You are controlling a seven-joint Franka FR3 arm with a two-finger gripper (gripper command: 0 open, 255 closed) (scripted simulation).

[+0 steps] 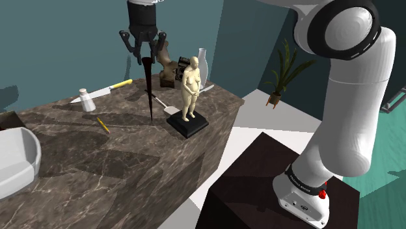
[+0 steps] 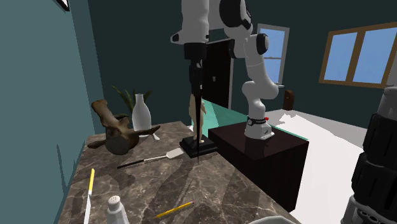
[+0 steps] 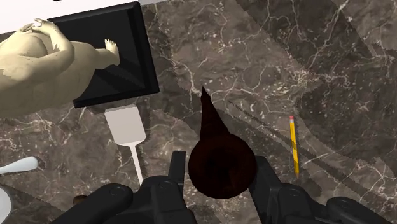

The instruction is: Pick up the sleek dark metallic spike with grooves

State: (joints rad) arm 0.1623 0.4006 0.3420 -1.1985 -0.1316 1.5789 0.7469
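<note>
A dark, grooved spike (image 1: 150,88) hangs point-down from my gripper (image 1: 146,55), which is shut on its broad top end. Its tip sits low over the marble counter (image 1: 130,169), just beside the black base (image 1: 187,123) of a tan figurine (image 1: 190,88). I cannot tell whether the tip touches the stone. In the second exterior view the spike (image 2: 197,121) drops straight from the gripper (image 2: 195,60) in front of the figurine. Looking along the gripper (image 3: 221,175), both fingers (image 3: 177,168) clasp the spike's round head (image 3: 219,159), its point aimed at the counter.
Near the spike lie a white spatula (image 1: 166,107) and a yellow pencil (image 1: 103,124). Further back are a yellow-handled knife (image 1: 104,90), a white shaker (image 1: 86,99), a brown bone-like sculpture (image 2: 118,133) and a white vase (image 2: 140,114). A white basin (image 1: 16,162) sits at the shoulder view's left.
</note>
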